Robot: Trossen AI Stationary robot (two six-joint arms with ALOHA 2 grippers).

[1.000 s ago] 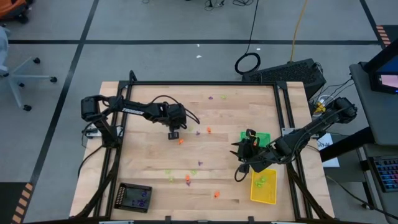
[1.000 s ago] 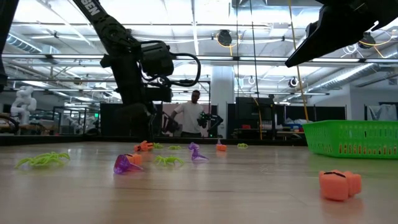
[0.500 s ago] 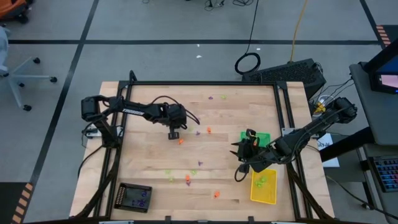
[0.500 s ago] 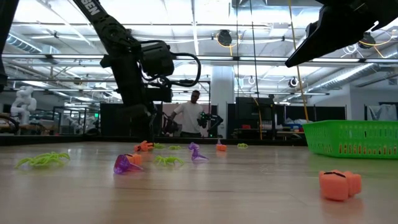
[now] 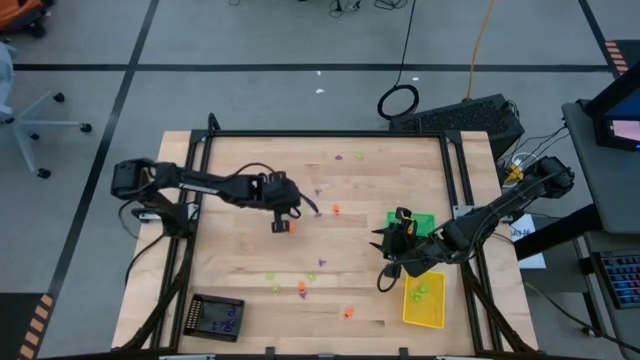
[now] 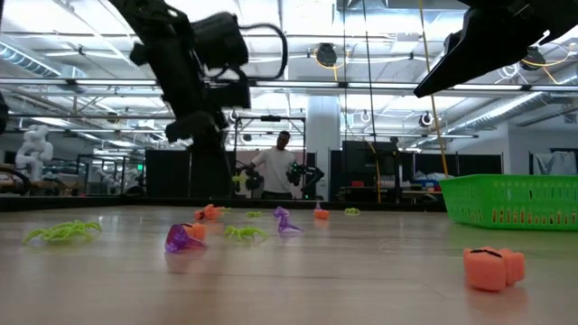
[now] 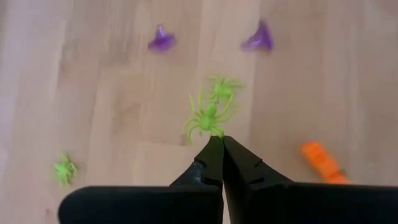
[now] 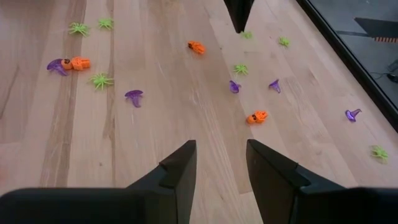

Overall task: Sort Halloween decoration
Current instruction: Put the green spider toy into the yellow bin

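While the Halloween decoration point(image 5: 300, 288) lies scattered loose over the wooden table point(image 5: 240, 255), I see one piece of it in my left gripper. From above, small orange, purple and lime pieces dot the middle and near part of the board, with a few more near the far edge. On my left wrist view a lime green spider point(image 7: 208, 116) is held at the fingertips, with a second, smaller spider just behind it, two purple pieces point(image 7: 161, 42) farther off and an orange piece point(image 7: 321, 159) off to one side.

My left gripper point(image 5: 281, 224) is pressed together, tips pinching the lime green spider, and in the low view it hangs above the tabletop rather than on it. From overhead an orange trinket point(image 5: 291, 228) lies just beside it.

My right gripper point(image 8: 219, 163) has its fingers spread apart and empty, held over bare wood well apart from the nearest trinkets. From above it sits by the green tray point(image 5: 425, 218), with the yellow tray point(image 5: 424, 310) just nearer and holding a few lime pieces. A black tray point(image 5: 218, 318) rests at the near left corner.

Beyond the table a person point(image 6: 275, 170) stands in the room.
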